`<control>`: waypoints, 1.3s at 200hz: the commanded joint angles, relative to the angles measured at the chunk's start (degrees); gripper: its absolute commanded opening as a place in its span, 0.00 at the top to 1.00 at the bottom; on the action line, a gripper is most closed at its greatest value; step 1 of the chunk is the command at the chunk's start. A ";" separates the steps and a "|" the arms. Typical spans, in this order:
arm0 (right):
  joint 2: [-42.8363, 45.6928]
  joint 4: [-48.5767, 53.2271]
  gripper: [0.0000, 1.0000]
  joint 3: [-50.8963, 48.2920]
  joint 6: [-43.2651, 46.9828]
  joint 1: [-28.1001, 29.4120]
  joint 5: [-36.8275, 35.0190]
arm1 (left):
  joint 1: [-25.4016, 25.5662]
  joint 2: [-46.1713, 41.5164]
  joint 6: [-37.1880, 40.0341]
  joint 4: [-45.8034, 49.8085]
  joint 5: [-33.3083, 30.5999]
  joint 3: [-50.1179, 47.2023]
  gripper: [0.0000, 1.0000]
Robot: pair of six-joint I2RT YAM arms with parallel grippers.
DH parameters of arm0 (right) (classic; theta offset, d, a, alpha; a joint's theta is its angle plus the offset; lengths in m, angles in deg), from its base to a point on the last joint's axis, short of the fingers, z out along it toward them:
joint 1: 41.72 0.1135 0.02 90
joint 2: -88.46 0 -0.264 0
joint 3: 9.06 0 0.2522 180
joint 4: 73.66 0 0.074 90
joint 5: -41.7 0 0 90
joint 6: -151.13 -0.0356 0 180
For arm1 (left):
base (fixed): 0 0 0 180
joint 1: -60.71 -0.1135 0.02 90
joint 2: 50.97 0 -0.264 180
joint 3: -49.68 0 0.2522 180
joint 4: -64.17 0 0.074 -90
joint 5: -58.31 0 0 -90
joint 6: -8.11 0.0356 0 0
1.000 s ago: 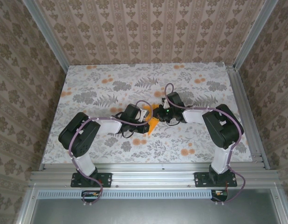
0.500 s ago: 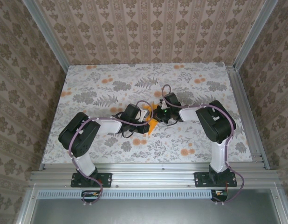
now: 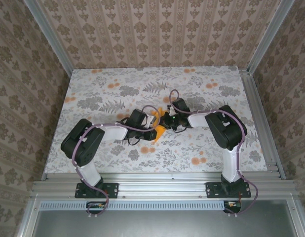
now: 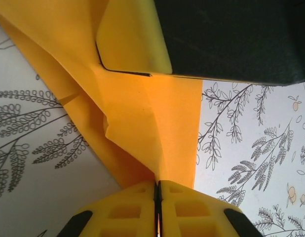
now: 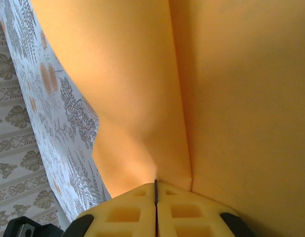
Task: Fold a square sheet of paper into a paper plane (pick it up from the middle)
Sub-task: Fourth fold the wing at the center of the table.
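Two hands clamped on one creased orange sheet, held over the middle of the bench.

In the top view the left hand [image 3: 153, 129] and right hand [image 3: 166, 122] meet nose to nose over the flower-printed bench [image 3: 108, 89], with the square sheet of paper [image 3: 161, 132] between them, part of it hanging down toward the near edge. From the left wrist, the left hand's [image 4: 157, 183] yellow fingers [image 4: 128, 207] are pressed together on a creased ridge of the sheet [image 4: 142, 113], and one of the right hand's yellow fingers [image 4: 133, 37] lies against the paper above. From the right wrist, the right hand [image 5: 155, 183] is likewise squeezed together on a fold of the sheet [image 5: 226, 98], with the bench [image 5: 58, 98] at the left.
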 commanded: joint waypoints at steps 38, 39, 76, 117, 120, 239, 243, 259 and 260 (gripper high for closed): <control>-1.61 2.59 0.90 -0.24 1.60 0.42 -2.60 | -2.31 -1.61 -6.56 -0.42 5.94 0.71 0.73; -1.57 2.63 0.90 -0.24 1.63 0.41 -2.57 | -2.31 -1.61 -6.60 -0.41 5.93 0.77 0.73; -1.69 1.97 0.90 -0.66 1.37 0.40 -2.45 | -2.49 -0.99 -5.91 4.05 3.02 4.22 0.66; -1.75 1.30 0.90 -0.61 1.01 0.48 -2.19 | -2.40 0.89 -4.04 8.54 -0.73 7.03 0.63; -1.77 1.32 0.90 -0.67 1.03 0.48 -2.12 | -2.40 1.04 -3.93 8.82 -0.83 7.12 0.63; -1.35 -0.70 0.91 -1.77 -0.11 0.62 -1.42 | -2.57 5.92 -2.75 9.66 -0.54 10.52 0.66; -1.27 -0.82 0.91 -1.87 -0.18 0.57 -1.40 | -2.58 6.01 -2.72 9.76 -0.66 10.60 0.67; -0.75 -1.93 0.90 -2.20 -0.66 0.57 -1.05 | -2.66 6.46 -2.27 10.17 -1.16 11.04 0.70; -0.74 -1.91 0.90 -2.23 -0.68 0.62 -1.00 | -2.66 6.51 -2.17 10.24 -1.23 11.03 0.70</control>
